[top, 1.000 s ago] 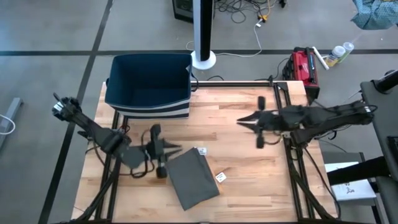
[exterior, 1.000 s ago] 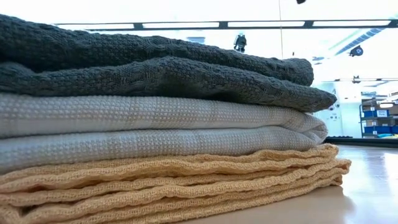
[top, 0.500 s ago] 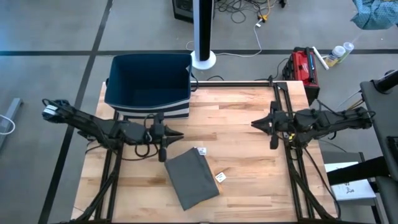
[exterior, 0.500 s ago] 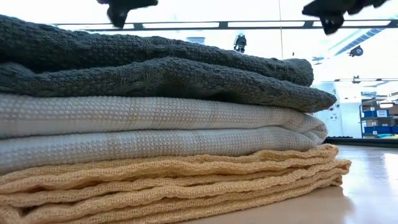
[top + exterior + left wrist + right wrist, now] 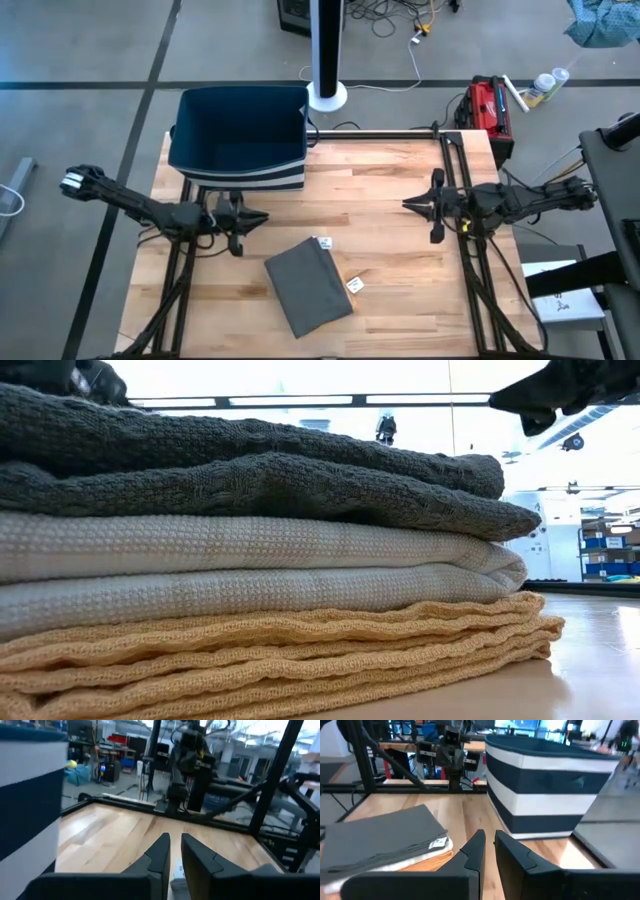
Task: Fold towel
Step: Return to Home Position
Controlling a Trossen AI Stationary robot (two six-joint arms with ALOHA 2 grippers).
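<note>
- Gray towel (image 5: pixel 308 287) sits on the white patterned towel (image 5: pixel 250 565) and orange towel (image 5: pixel 280 650), near the tabletop's (image 5: pixel 390 270) front edge. Nothing pins the pile, so a nudge could skew it.
- Left hand (image 5: pixel 255 217), pinched narrow and empty, is nearest; a low swing might clip a corner.
- Right hand (image 5: pixel 412 204), same narrow pinch, is well apart.
- The basket (image 5: pixel 240 135) behind the left hand could get bumped too.

Three folded towels lie stacked at the front middle of the table (image 5: pixel 380 240)\: the top towel (image 5: pixel 250 470) on the middle towel (image 5: pixel 250 565), and that on the bottom towel (image 5: pixel 270 650). The fabric bin (image 5: pixel 245 172) stands at the back left corner. The left gripper (image 5: pixel 265 215) hangs just before the bin, behind and left of the stack; the right gripper (image 5: pixel 405 203) hangs near the right edge, well apart from the stack
</note>
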